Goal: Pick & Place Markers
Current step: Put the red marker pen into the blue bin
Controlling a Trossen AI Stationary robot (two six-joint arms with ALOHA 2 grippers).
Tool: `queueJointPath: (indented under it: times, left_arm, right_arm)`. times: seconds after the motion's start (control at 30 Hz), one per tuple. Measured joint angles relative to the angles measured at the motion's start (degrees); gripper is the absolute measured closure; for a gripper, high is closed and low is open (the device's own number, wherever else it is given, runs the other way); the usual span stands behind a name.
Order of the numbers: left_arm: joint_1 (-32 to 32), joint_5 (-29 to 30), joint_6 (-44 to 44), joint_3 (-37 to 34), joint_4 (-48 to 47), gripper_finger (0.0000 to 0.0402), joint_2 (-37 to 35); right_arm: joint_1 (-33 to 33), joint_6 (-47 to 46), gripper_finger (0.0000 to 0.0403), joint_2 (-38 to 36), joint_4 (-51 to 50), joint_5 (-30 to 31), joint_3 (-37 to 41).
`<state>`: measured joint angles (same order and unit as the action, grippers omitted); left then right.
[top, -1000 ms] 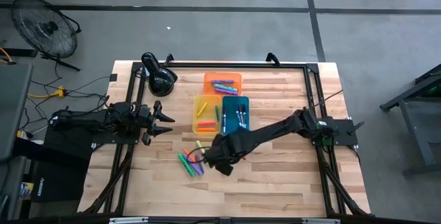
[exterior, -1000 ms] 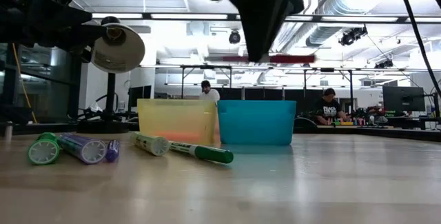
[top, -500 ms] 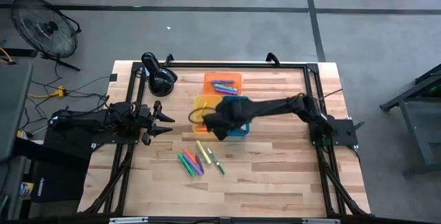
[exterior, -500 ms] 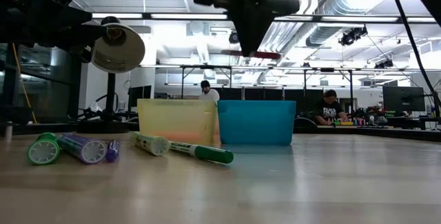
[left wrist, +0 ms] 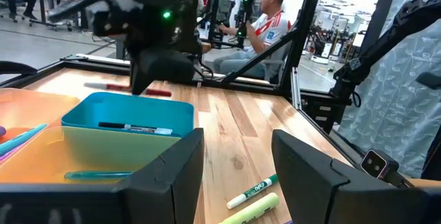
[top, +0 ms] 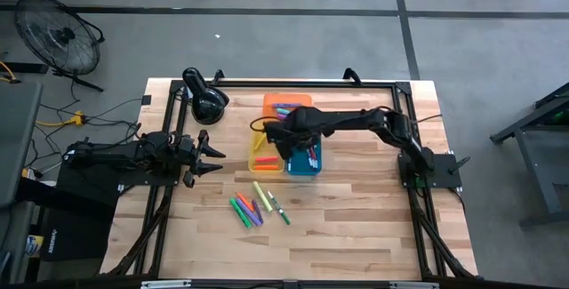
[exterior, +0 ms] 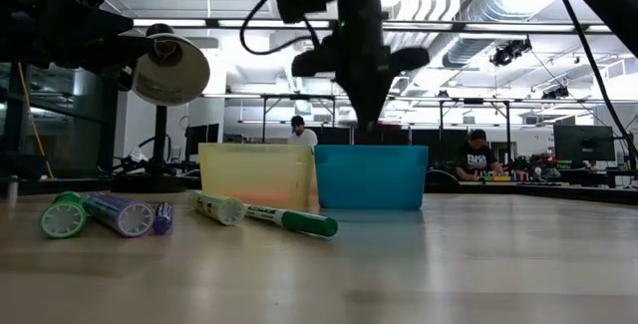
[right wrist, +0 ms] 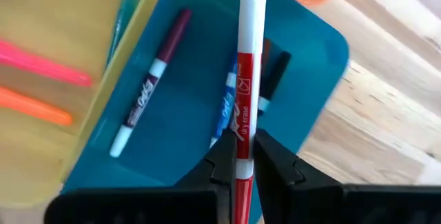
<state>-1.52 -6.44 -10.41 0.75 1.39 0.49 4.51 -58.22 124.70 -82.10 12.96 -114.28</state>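
Observation:
My right gripper (top: 283, 134) (right wrist: 242, 156) hangs over the blue tray (top: 305, 157) (exterior: 371, 176), shut on a red marker (right wrist: 244, 79) (left wrist: 110, 86). Inside the blue tray lie a maroon marker (right wrist: 153, 79) and blue and black ones. The yellow tray (top: 264, 152) holds pink, orange and teal markers. Purple and blue ones lie in the orange tray (top: 287, 106). Several loose markers (top: 256, 205) (exterior: 110, 212) lie flat on the wood nearer the table's near edge. My left gripper (top: 212, 154) (left wrist: 238, 176) waits open at the table's left. My right gripper pinches the red marker about mid-length, on its red-and-white barrel (right wrist: 242, 141), between the two fingers (right wrist: 224, 160). The fingers come from above, pointing down, and lie across the marker. The marker is level and lifted clear above the blue tray.
A black desk lamp (top: 206, 99) stands at the far left of the table, behind the trays. The black frame rails (top: 307, 83) run along the far edge and both sides. Bare wood (top: 356, 218) lies right of the loose markers. People sit at desks beyond the table (exterior: 478, 155).
My right gripper has carried the red marker from above the loose markers toward the table's far edge, and now hangs over the blue tray. It has stayed shut on the marker, which keeps level. The loose markers have not moved.

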Motion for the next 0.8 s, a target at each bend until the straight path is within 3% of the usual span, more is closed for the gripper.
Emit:
queueJointPath:
  times: [0.43, 0.8]
  left_arm:
    - [0.0, 0.0, 0.01, 0.0, 0.01, 0.0232, 0.0]
    - [0.0, 0.0, 0.02, 0.0, 0.0, 0.0232, 0.01]
  right_arm:
    - [2.65, 4.31, 0.0374, 0.0, 13.08, -7.97, 9.78]
    - [2.63, 6.82, 0.0352, 0.07, 14.39, -8.01, 11.1]
